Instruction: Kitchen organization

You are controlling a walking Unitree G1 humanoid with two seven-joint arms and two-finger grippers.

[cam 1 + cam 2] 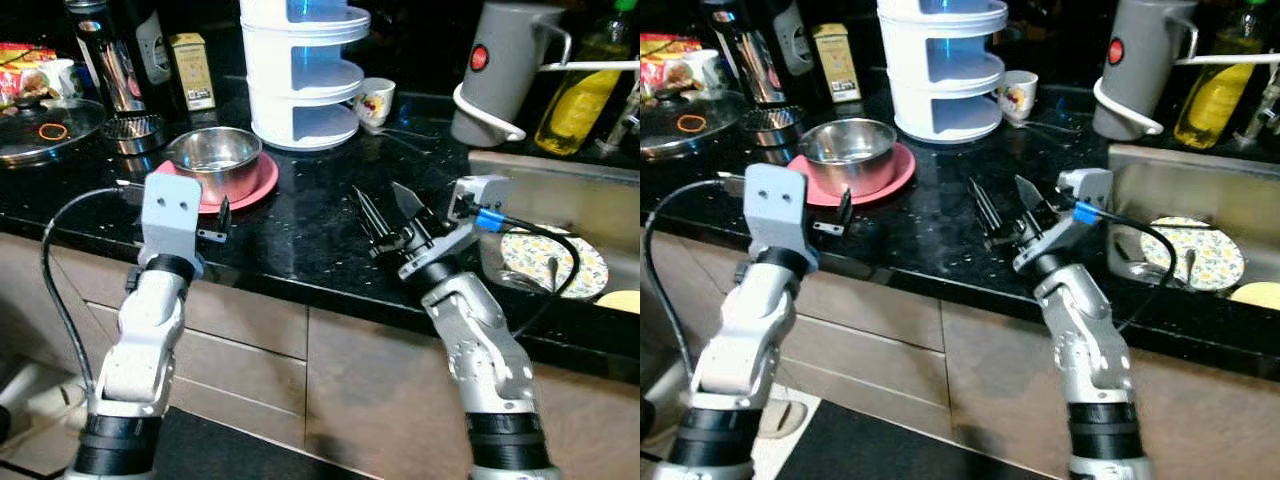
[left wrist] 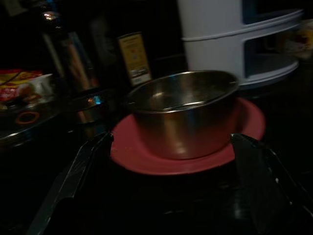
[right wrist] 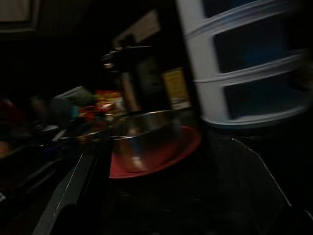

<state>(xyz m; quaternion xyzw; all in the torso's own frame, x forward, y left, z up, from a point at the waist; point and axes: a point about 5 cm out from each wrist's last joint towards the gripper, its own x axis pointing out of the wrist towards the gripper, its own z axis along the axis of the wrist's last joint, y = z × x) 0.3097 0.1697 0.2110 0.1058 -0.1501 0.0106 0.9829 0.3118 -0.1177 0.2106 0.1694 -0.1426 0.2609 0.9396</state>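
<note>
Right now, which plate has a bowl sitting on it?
The pink plate on the black counter, under the steel bowl. The other plate, the yellow flowery one, lies in the sink with no bowl.

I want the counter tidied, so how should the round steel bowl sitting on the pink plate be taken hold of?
Grip the round steel bowl by its near rim, one finger inside and one outside, coming from the counter's front edge with the left end effector, which is open and closest. The bowl stands upright and open-topped on the pink plate, and its wall looks too wide to span.
</note>
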